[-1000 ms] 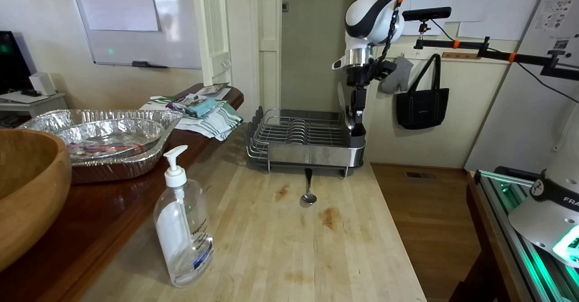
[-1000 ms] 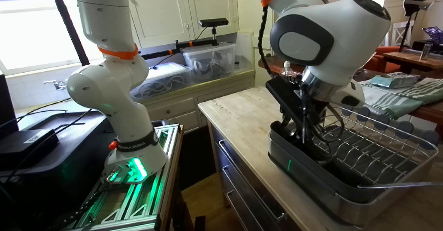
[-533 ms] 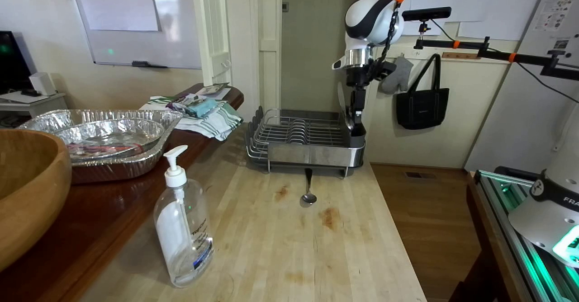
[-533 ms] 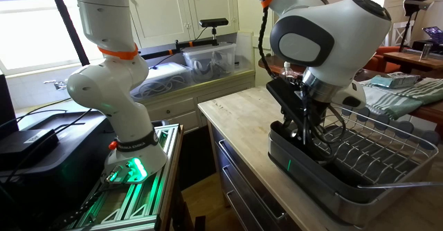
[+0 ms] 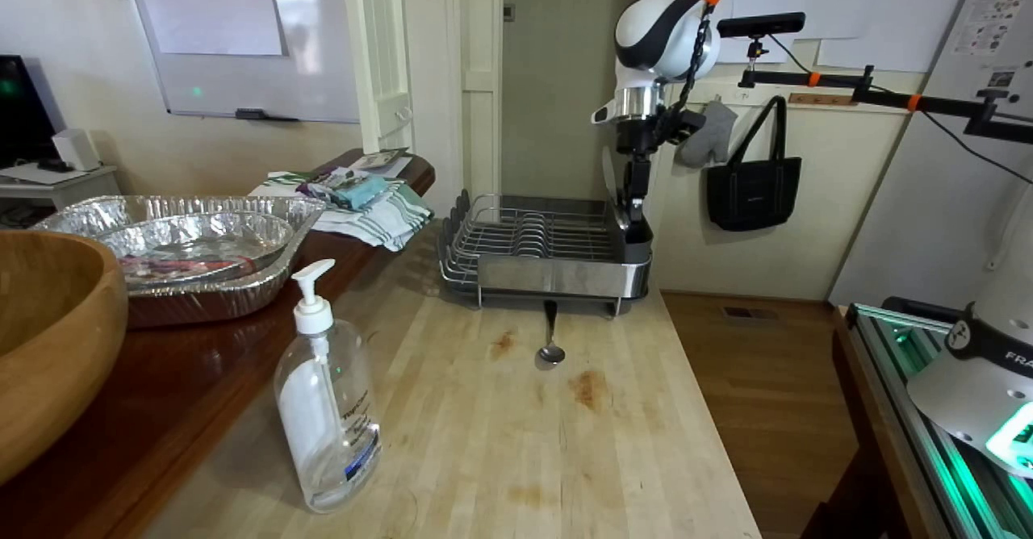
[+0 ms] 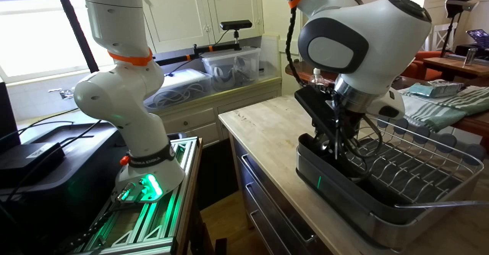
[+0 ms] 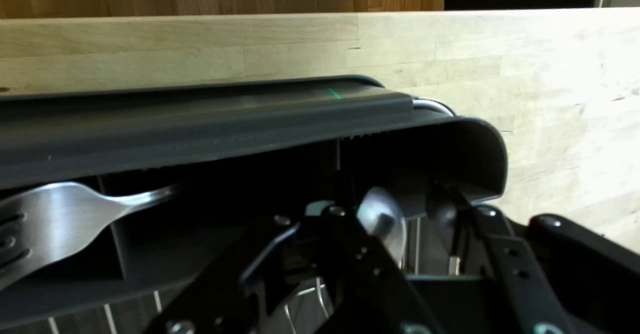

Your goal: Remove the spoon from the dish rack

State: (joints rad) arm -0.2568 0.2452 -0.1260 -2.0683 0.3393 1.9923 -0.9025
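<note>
Pale wooden counter (image 7: 550,124); spoon (image 7: 384,218) between the parted fingers (image 7: 502,249).

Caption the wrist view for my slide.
Open hand with a spoon between its fingers at the dish rack's utensil holder, a fork at left.

Robot arm (image 6: 336,43) extended, with the wrist (image 5: 641,103) directed downward. The gripper (image 7: 385,206) points down in an exterior view; the wrist view shows its two fingers (image 7: 510,259) parted.
</note>
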